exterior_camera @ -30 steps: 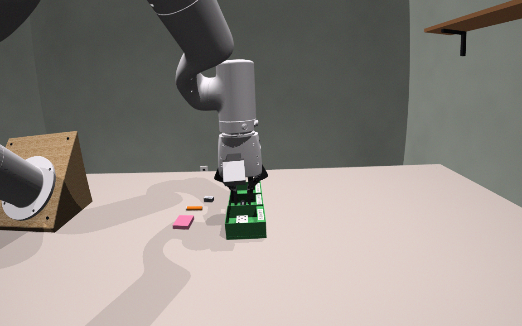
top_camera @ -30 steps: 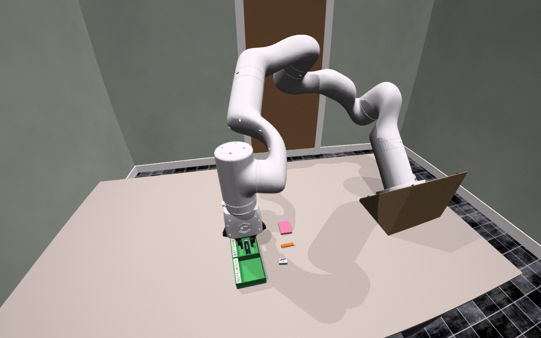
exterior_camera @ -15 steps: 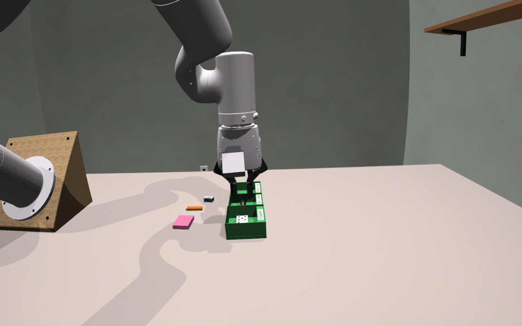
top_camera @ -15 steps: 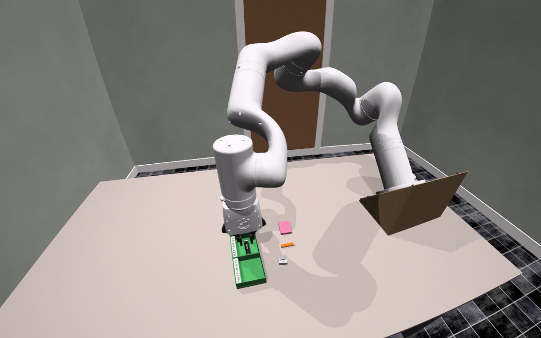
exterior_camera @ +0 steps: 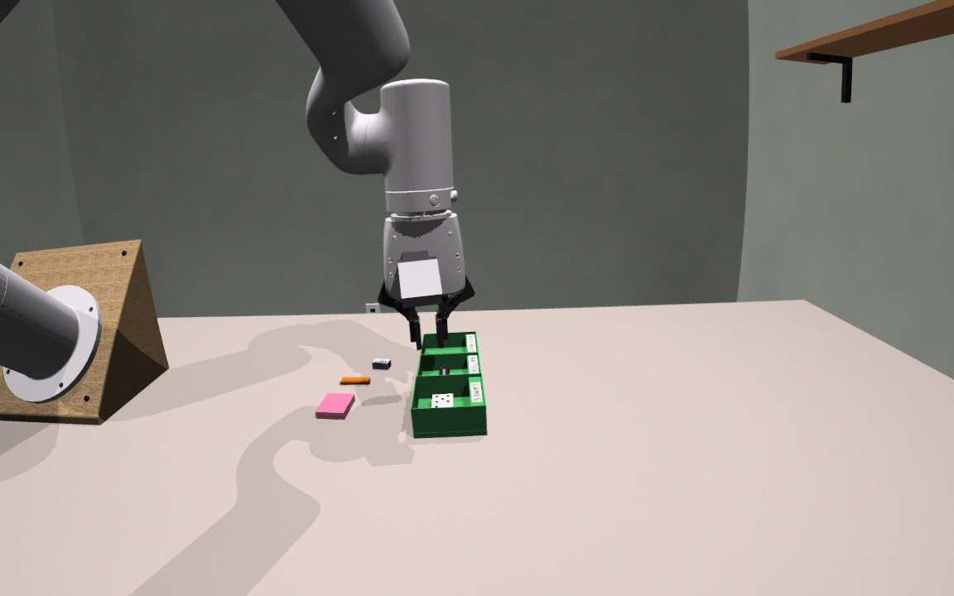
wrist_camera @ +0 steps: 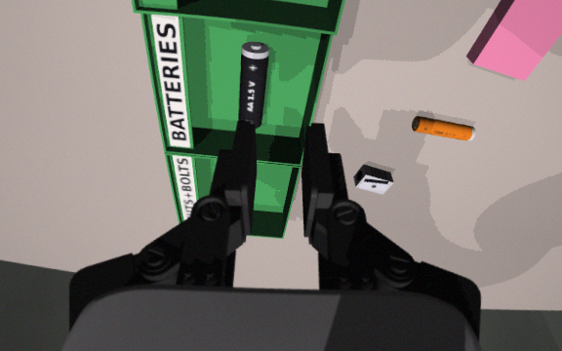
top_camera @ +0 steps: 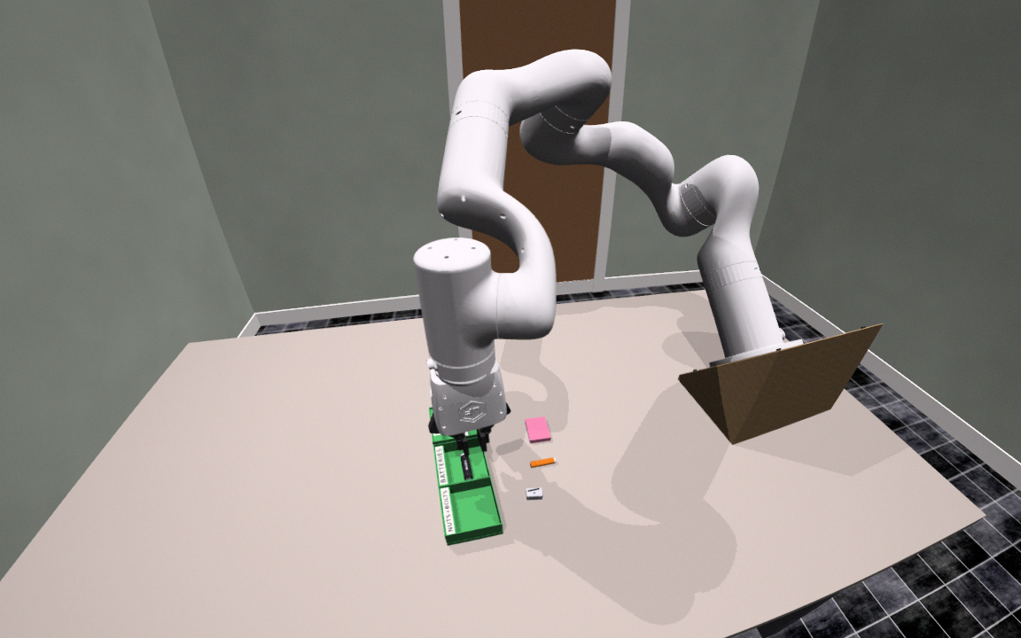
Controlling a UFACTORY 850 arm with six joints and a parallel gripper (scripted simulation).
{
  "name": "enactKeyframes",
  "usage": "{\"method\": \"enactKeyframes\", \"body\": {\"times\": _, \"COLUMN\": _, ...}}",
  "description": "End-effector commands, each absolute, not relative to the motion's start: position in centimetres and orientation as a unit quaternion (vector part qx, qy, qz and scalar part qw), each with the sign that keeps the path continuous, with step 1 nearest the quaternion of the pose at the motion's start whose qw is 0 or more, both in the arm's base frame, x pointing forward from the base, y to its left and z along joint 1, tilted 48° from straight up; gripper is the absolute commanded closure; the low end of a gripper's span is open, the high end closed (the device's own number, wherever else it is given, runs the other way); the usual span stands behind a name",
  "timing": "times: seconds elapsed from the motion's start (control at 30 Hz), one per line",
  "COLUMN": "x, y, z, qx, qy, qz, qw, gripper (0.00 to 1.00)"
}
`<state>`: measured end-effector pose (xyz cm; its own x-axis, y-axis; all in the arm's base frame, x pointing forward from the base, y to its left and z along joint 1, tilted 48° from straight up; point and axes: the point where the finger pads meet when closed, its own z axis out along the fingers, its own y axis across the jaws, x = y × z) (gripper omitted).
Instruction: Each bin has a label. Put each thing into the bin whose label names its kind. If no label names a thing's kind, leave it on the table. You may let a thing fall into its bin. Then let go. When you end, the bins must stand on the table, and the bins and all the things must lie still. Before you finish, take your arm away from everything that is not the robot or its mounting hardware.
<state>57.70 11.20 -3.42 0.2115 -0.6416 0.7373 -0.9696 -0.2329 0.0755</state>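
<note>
My gripper (top_camera: 472, 442) (exterior_camera: 429, 344) (wrist_camera: 280, 146) is partly open and empty, above the green bins. A black AA battery (top_camera: 466, 466) (exterior_camera: 443, 369) (wrist_camera: 253, 88) lies in the BATTERIES bin (wrist_camera: 213, 88). The NUTS+BOLTS bin (top_camera: 472, 537) shows nothing inside. The third bin (exterior_camera: 449, 420), its label too small to read, holds a white piece with black dots (exterior_camera: 441, 400). On the table lie an orange battery (top_camera: 542, 462) (exterior_camera: 354, 380) (wrist_camera: 443, 128), a pencil sharpener (top_camera: 533, 493) (exterior_camera: 381, 363) (wrist_camera: 375, 180) and a pink block (top_camera: 537, 429) (exterior_camera: 335, 405) (wrist_camera: 525, 39).
The bins stand end to end in one row, with the loose things along one side. The arm's wooden wedge base (top_camera: 807, 380) (exterior_camera: 132, 333) stands beyond those things. A wall shelf (exterior_camera: 888, 33) is high at the right in the exterior view.
</note>
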Motion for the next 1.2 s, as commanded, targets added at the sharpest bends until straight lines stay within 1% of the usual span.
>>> {"method": "enactKeyframes", "body": {"times": 0.0, "x": 54.4, "y": 11.3, "z": -3.5, "qx": 0.769, "qy": -0.495, "qz": 0.273, "qw": 0.298, "gripper": 0.77}}
{"method": "enactKeyframes", "body": {"times": 0.2, "x": 49.4, "y": 11.2, "z": -3.8, "qx": 0.818, "qy": -0.407, "qz": 0.239, "qw": 0.328, "gripper": 0.77}}
{"method": "enactKeyframes", "body": {"times": 0.27, "x": 49.4, "y": 11.2, "z": -3.8, "qx": 0.818, "qy": -0.407, "qz": 0.239, "qw": 0.328, "gripper": 0.77}}
{"method": "enactKeyframes", "body": {"times": 0.3, "x": 48.6, "y": 11.2, "z": -3.8, "qx": 0.839, "qy": -0.362, "qz": 0.221, "qw": 0.34, "gripper": 0.77}}
{"method": "enactKeyframes", "body": {"times": 0.4, "x": 46.3, "y": 11.2, "z": -4.0, "qx": 0.853, "qy": -0.328, "qz": 0.208, "qw": 0.349, "gripper": 0.77}}
{"method": "enactKeyframes", "body": {"times": 0.77, "x": 46.3, "y": 11.2, "z": -4.0, "qx": 0.901, "qy": -0.156, "qz": 0.14, "qw": 0.38, "gripper": 0.77}}
{"method": "enactKeyframes", "body": {"times": 0.83, "x": 46.3, "y": 11.2, "z": -4.0, "qx": 0.901, "qy": -0.156, "qz": 0.14, "qw": 0.38, "gripper": 0.77}}
{"method": "enactKeyframes", "body": {"times": 0.87, "x": 46.3, "y": 11.2, "z": -4.0, "qx": 0.908, "qy": -0.111, "qz": 0.122, "qw": 0.386, "gripper": 0.77}}
{"method": "enactKeyframes", "body": {"times": 1.17, "x": 46.3, "y": 11.2, "z": -4.0, "qx": 0.915, "qy": 0.018, "qz": 0.066, "qw": 0.399, "gripper": 0.77}}
